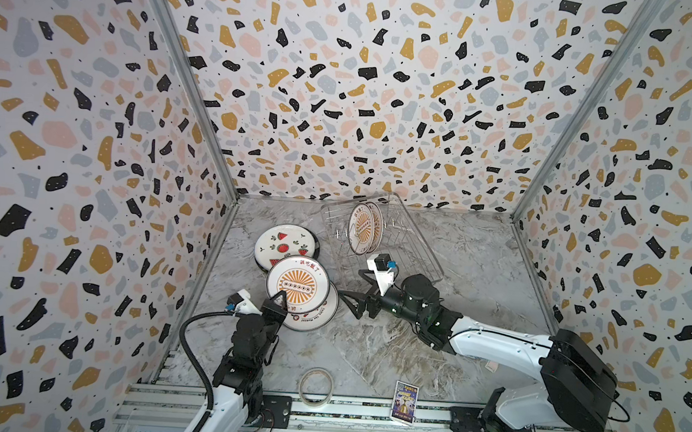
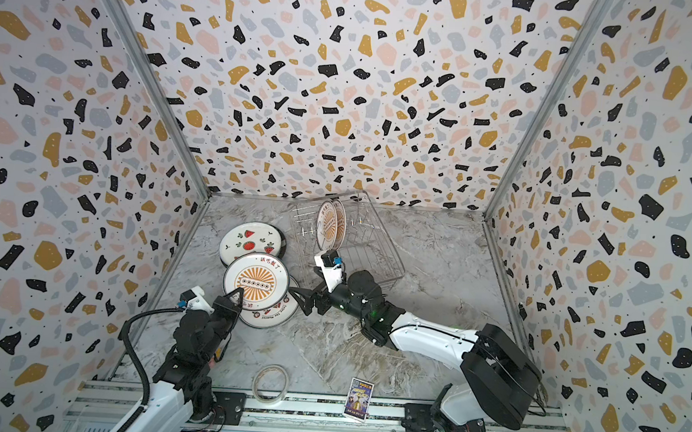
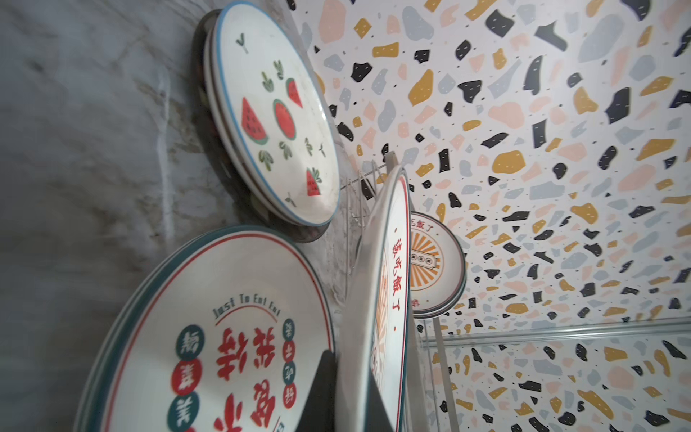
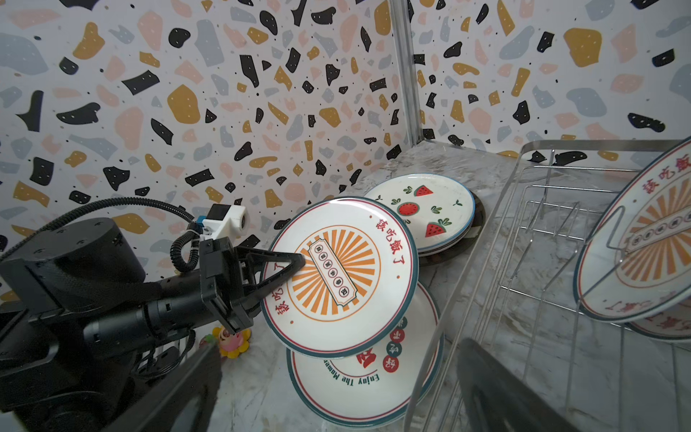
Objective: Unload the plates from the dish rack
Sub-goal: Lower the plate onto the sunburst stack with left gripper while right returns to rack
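Lying under everything is the gray marble table (image 1: 477, 276), the biggest thing here. Next is the dish rack (image 1: 410, 253), a shiny wire basket. It stands on the table just past the right gripper's fingers, on the far side. Two sunburst plates (image 1: 362, 228) stand on edge inside the rack, leaning a little, well past those same fingers. The left gripper (image 1: 281, 296) is pinched tight on the near rim of a third sunburst plate (image 1: 298, 284), with one black finger (image 4: 288, 262) on top of the plate and one below. This plate is tilted and held up off the table. Right under it, below the left fingers, lies a small stack of red-letter plates (image 1: 318, 319), flat on the table. I cannot tell if the held plate touches them. Farther out from the left fingers lies a flat stack of watermelon plates (image 1: 286, 242). The right gripper (image 1: 351, 294) has its fingers spread wide with nothing in them. They are just beside the held plate and near the rack's corner. Far behind both sets of fingers, by the rail, lie a tape ring (image 1: 315, 386) and a little picture card (image 1: 405, 400).
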`<action>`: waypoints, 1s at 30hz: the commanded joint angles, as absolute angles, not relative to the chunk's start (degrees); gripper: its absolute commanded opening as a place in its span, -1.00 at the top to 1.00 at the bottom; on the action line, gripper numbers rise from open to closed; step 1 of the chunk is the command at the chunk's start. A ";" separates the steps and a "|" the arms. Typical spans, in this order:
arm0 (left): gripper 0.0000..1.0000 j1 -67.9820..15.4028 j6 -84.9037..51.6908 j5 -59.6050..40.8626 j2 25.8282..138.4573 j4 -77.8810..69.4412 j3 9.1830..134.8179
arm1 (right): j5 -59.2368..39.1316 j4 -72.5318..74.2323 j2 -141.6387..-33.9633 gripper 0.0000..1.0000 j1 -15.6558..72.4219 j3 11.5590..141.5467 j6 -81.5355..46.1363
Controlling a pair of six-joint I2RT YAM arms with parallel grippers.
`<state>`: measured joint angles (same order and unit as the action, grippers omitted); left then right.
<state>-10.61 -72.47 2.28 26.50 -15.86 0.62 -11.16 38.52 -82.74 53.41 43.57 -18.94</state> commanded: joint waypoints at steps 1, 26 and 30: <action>1.00 -10.37 -74.63 3.21 27.89 -11.54 3.44 | -9.67 37.82 -83.13 -0.97 53.70 46.22 -18.18; 0.64 -10.45 -72.16 -1.06 37.86 -13.47 4.84 | -7.64 34.00 -88.72 -0.98 56.87 51.57 -14.84; 0.62 -10.43 -71.70 0.72 39.00 -11.10 5.43 | -5.53 34.10 -89.27 -0.99 57.57 51.41 -14.51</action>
<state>-10.61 -72.99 0.01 38.65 -9.87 3.18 -7.77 34.57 -89.01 57.06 49.41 -15.77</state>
